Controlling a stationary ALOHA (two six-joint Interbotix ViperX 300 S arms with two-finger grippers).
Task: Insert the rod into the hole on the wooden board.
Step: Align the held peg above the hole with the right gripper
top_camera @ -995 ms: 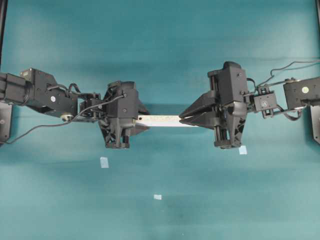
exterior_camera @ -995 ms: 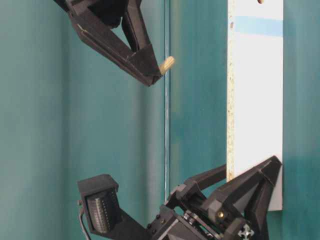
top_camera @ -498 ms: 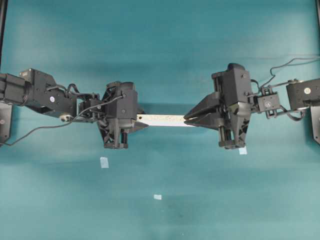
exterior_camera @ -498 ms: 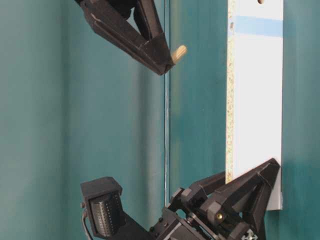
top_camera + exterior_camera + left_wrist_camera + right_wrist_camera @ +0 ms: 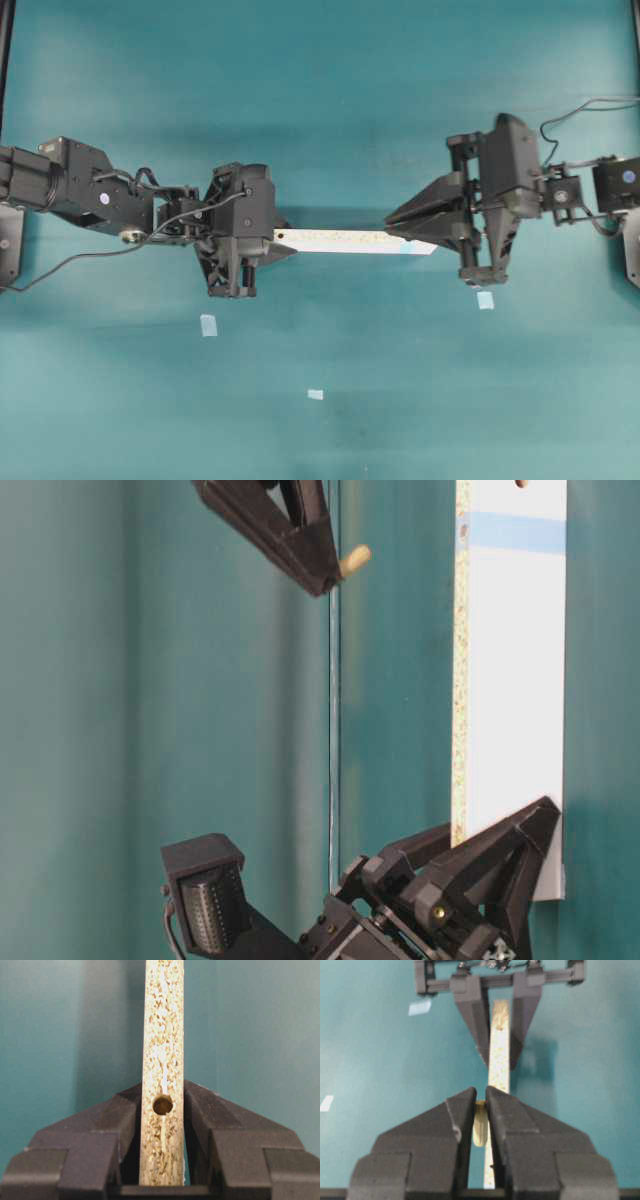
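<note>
The wooden board (image 5: 345,241) stands on the teal table, its speckled edge facing up. My left gripper (image 5: 280,240) is shut on its left end, the fingers (image 5: 122,1110) pressing both faces beside a plain dark hole (image 5: 162,1105). A light-blue mark (image 5: 515,530) crosses the board near its far end; the hole in that mark shows only as a faint dark spot on the edge. My right gripper (image 5: 392,226) is shut on the rod (image 5: 480,1127), a short cream dowel whose tip pokes out (image 5: 355,558). It hovers apart from the board, above its right part.
Pale-blue tape squares lie on the table at the front left (image 5: 208,324), front middle (image 5: 315,394) and under the right arm (image 5: 485,300). Arm bases and cables sit at both side edges.
The left gripper has closed on the board's end. The right gripper has drawn back to the right along the board with the rod, uncovering the board's right end.
</note>
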